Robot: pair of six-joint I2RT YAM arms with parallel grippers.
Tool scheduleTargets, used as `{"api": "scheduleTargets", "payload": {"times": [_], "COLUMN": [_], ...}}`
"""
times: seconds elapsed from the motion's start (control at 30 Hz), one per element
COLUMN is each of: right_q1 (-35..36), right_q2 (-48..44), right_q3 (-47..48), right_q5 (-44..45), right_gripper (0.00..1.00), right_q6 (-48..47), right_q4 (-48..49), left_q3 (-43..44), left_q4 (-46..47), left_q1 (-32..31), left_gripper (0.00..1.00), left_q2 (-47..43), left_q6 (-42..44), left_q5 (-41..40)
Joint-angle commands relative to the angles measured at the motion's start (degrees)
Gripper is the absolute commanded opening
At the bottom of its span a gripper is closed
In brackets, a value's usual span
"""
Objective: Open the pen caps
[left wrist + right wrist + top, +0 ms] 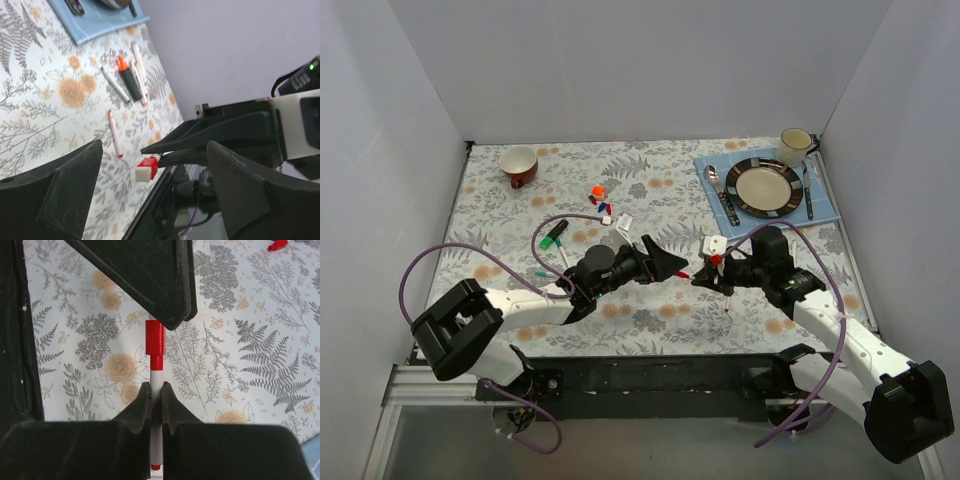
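My right gripper (155, 390) is shut on the white barrel of a pen (156, 377), held above the cloth. Its red pen cap (155, 339) sits on the pen's end and points at the left gripper. In the left wrist view that cap (147, 168) has a white tip and lies between the fingers (75, 185) of my left gripper (155, 150), which stands wide open and does not touch it. From above, the left gripper (672, 266) and right gripper (705, 275) meet nose to nose at mid-table. Loose caps (600, 197) and a green marker (555, 236) lie further back.
More pens (129, 77) lie on the floral cloth beyond the grippers. A blue placemat (825, 205) at back right carries a plate (764, 187), spoon (722, 193) and knife (809, 190), with a cream cup (794, 146) behind. A maroon mug (519, 165) stands back left. Walls enclose three sides.
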Motion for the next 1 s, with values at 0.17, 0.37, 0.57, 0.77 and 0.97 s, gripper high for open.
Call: {"api": "scheduleTargets", "payload": {"times": [0.17,0.37,0.57,0.77,0.97], "right_q1": [-0.09,-0.09,-0.09,-0.09,-0.09], "right_q2": [-0.50,0.12,0.38,0.56,0.91], "right_q3": [-0.44,-0.88,-1.14,-1.05,-1.23], "right_q5": [8.12,6.98,6.80,7.33,7.16], "right_gripper": [0.01,0.01,0.01,0.01,0.01], "right_q6": [15.50,17.88,18.40,18.76,18.93], "right_q4": [12.24,13.74,14.27,14.62,14.88], "left_q3": [0.09,0.70,2.11,2.29,2.90], "left_q4": [13.32,17.54,19.03,21.49,22.46], "left_q1": [-4.89,-5.59,-5.77,-5.86,-5.77], "left_gripper": [0.74,0.60,0.43,0.20,0.00], "left_q2": [3.38,6.72,8.30,9.45,10.06], "left_q6": [-8.49,-10.17,-9.91,-9.99,-8.95], "left_q5": [-19.61,-20.05,-19.88,-18.74,-18.47]}}
